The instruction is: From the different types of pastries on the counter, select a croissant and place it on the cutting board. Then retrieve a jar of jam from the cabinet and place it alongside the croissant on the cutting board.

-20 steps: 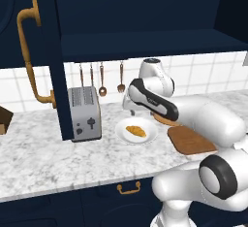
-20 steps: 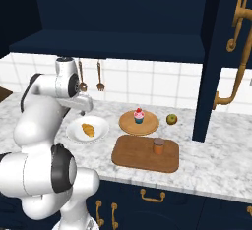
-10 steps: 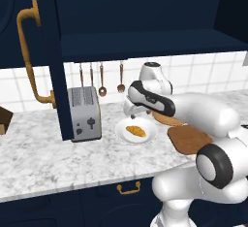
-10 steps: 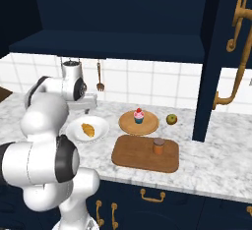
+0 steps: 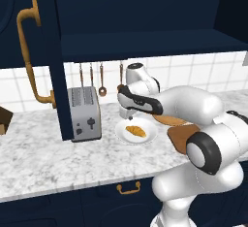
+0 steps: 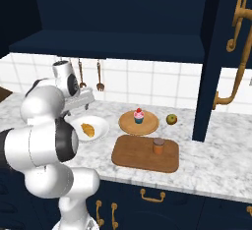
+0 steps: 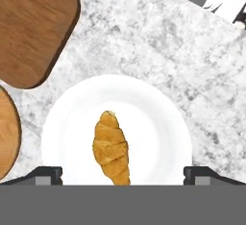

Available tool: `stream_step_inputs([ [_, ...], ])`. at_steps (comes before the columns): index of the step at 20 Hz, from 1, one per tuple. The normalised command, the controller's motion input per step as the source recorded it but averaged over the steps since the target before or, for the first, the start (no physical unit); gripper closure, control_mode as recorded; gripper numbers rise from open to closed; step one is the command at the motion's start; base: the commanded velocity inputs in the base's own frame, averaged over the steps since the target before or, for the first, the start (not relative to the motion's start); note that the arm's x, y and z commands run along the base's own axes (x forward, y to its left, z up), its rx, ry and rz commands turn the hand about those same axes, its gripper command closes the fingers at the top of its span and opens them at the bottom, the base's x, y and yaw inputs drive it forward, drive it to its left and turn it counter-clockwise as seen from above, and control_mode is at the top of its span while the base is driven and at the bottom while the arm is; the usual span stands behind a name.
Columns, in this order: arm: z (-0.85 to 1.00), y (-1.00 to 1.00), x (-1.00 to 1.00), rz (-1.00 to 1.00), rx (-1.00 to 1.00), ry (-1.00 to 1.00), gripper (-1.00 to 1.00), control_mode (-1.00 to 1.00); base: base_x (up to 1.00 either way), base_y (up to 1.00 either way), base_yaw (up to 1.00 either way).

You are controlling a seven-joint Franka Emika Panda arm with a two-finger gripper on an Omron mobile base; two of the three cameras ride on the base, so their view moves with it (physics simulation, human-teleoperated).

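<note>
On the white-and-grey marbled table (image 6: pixel 206 167), going left to right in the right base view: the round white plate (image 6: pixel 101 126) carries the small golden-orange crescent croissant (image 6: pixel 88 129), partly behind the white arm. The tool (image 7: pixel 122 171) hangs above that plate; in the hand view its tips stand wide apart at the plate's edges, holding nothing. Next is the round tan wooden plate (image 6: pixel 129 124) with the pink-frosted cupcake (image 6: pixel 139 116), then the flat brown wooden cutting board (image 6: pixel 133 154) bearing the small orange-brown jam jar (image 6: pixel 158 146). The small round green-brown fruit (image 6: pixel 171 119) sits beyond. Since a second ago the arm has shifted only a little above the croissant plate; the things have stayed put.
</note>
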Motion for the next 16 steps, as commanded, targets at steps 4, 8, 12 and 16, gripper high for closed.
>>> stream_step_inputs([
  [4,-0.21,-0.22,0.01,0.21,-0.09,0.01,-1.0,-1.0,0.0,0.0,0.0],
  [8,-0.19,-0.07,0.08,0.26,0.0,0.0,-1.0,-1.0,0.0,0.0,0.0],
  [12,-0.1,0.0,0.18,0.25,0.0,0.0,-1.0,-1.0,0.0,0.0,0.0],
  [16,-0.23,0.0,0.15,0.18,0.0,0.0,-1.0,-1.0,0.0,0.0,0.0],
])
